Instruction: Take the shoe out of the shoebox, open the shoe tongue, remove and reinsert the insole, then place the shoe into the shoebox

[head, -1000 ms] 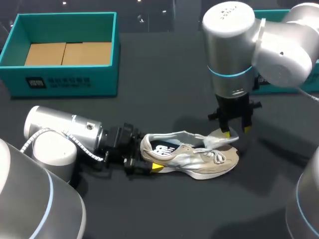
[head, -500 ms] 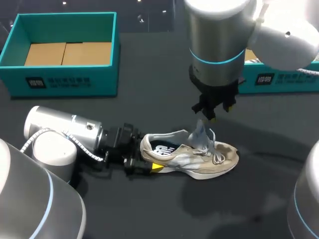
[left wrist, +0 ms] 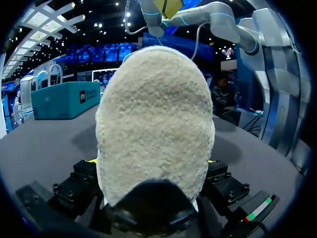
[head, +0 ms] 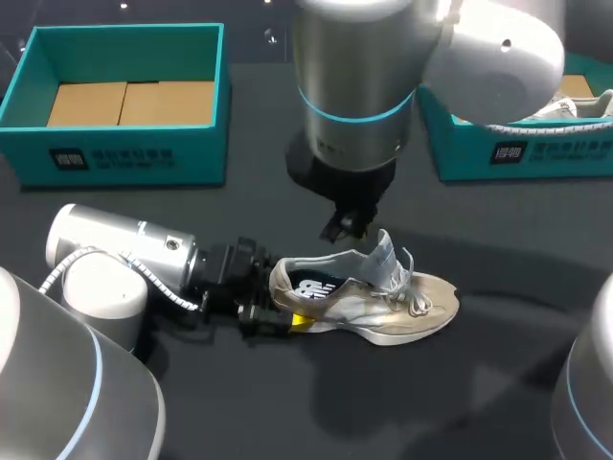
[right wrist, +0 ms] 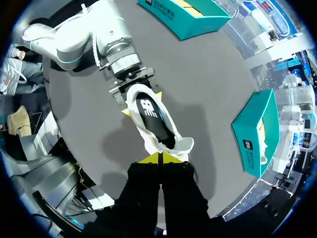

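While left gripper (right wrist: 141, 102) clamps the shoe (head: 383, 309) at its firm heel (left wrist: 156, 124), right gripper's (right wrist: 159, 157) tips sit together; floppy tongue (head: 385, 257) likely needs pinching.

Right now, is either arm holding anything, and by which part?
The left tool grips the shoe by its heel. The right tool is shut, holding nothing.

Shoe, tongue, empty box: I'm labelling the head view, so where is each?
shoe (head: 369, 312), head view, side of upper.
tongue (head: 383, 257), head view, raised flap.
empty box (head: 124, 158), head view, front wall.
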